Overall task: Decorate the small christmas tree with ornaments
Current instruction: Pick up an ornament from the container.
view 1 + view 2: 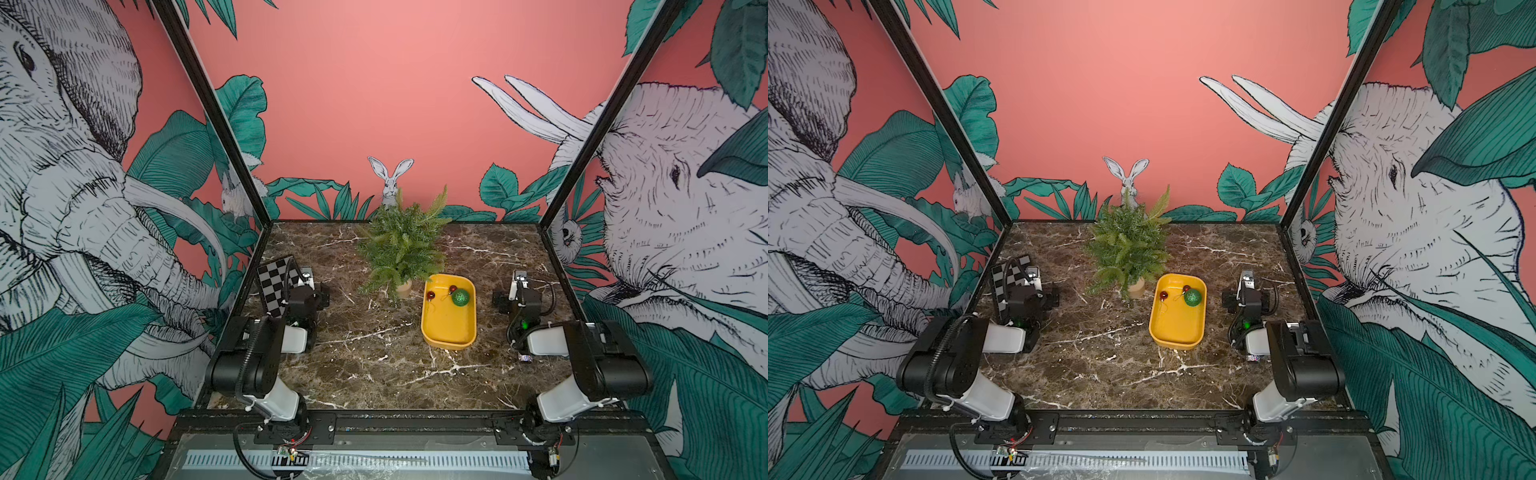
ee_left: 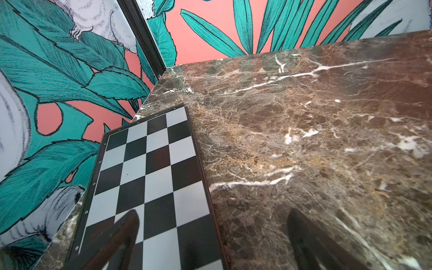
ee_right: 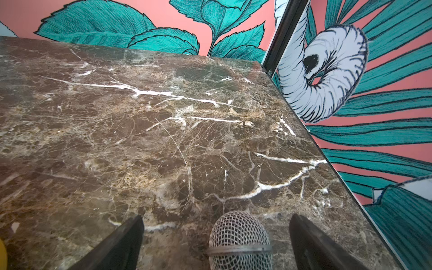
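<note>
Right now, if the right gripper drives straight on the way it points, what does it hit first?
Likely the microphone: its mesh head sits between the open fingers of the right gripper, near their tips, though depth is unclear. Beyond it, only bare marble table up to the painted wall.

The whole tabletop (image 1: 374,365) is seen from above its near edge in both top views; its far corners are faced closely by the wrist views.

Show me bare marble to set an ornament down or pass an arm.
Widest bare marble: between the left arm and the yellow tray, down to the near edge. Also the back right corner. Crowded: tree beside tray, chessboard under left arm.
</note>
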Tool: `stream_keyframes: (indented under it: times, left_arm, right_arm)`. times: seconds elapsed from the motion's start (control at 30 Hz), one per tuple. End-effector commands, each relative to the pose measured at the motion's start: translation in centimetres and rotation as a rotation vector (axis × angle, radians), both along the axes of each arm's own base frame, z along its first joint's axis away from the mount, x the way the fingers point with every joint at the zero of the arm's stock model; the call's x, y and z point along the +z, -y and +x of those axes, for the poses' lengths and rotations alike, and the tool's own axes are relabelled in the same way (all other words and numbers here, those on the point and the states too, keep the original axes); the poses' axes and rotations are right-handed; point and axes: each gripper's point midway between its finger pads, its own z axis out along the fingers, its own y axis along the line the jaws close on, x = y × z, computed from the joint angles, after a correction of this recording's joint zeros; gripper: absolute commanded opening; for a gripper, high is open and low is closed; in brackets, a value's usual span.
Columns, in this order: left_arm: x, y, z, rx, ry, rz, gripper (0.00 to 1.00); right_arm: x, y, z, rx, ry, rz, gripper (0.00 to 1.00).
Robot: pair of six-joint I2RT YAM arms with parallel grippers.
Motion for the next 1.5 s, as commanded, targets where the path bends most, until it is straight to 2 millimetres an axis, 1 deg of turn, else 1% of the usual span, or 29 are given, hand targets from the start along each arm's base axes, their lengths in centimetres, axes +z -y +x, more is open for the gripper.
stream_keyframes:
  times: [0.0,1.07,1.13,1.2,1.27,1.33,1.37,1.47]
  left_arm:
    - [1.0,-0.3,0.2,0.013,0.024,-0.006,1.0]
    - [1.0,-0.3,0.2,0.014,0.023,-0.007,1.0]
    - [1.0,-0.3,0.1,0.014,0.026,-0.005,1.0]
    - [1.6,0.0,0.3,-0.01,0.036,0.003,1.0]
    - [2.1,0.9,0.6,-0.045,-0.001,0.025,1.0]
    - [2.7,0.2,0.5,0.012,-0.076,0.026,1.0]
    - [3.3,-0.2,0.5,0.042,-0.09,0.025,1.0]
    - [4.6,0.3,0.3,0.025,-0.088,-0.01,1.0]
  right_arm:
    - [1.5,-0.6,0.8,0.036,0.05,0.016,0.98]
    - [1.5,-0.6,0.7,0.035,0.049,0.018,0.99]
    - [2.4,0.5,0.4,-0.035,0.066,0.017,0.99]
    - [4.3,0.5,0.0,-0.029,0.071,0.011,0.99]
    - [6.3,0.1,-0.4,-0.01,0.071,0.019,0.99]
    - [8.0,0.2,-1.1,-0.038,0.059,0.089,0.98]
    - [8.9,-0.4,-1.2,-0.015,0.055,0.123,0.99]
    - [10.6,-2.7,-1.3,0.07,0.045,0.278,0.99]
